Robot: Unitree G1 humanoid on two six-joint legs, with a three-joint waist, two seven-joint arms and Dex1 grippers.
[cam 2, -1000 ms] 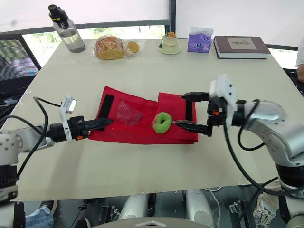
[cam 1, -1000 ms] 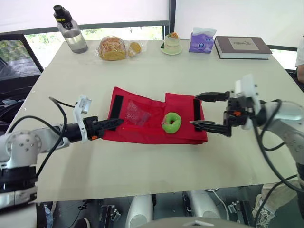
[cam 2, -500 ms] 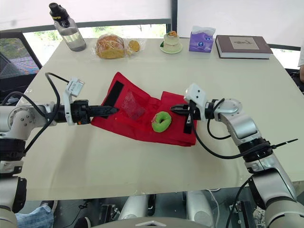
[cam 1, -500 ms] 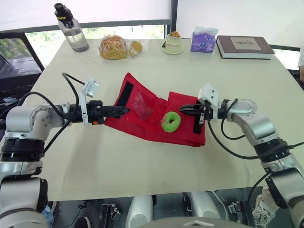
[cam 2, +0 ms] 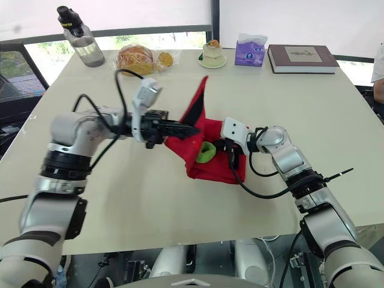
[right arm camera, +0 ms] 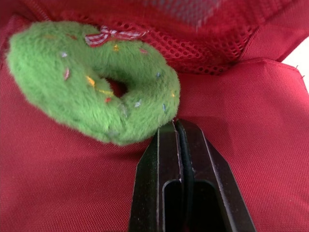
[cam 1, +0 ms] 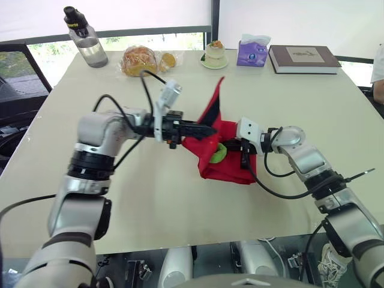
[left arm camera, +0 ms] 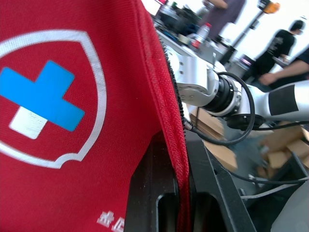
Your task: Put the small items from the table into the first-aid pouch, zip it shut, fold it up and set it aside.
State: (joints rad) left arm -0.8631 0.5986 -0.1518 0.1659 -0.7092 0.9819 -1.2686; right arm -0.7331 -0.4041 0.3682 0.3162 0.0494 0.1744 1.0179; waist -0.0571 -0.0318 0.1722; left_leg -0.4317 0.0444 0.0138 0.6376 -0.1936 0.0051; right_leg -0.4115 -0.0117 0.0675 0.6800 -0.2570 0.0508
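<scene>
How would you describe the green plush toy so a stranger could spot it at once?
On the pale table, find the red first-aid pouch in the middle, one flap raised. Nestled in its fold is a fuzzy plush ring with a tiny red-and-white bow, the only green thing on the red cloth.

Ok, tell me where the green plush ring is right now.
In the head views the green plush ring lies on the red pouch, just below its raised flap, right at the tip of the right gripper.
</scene>
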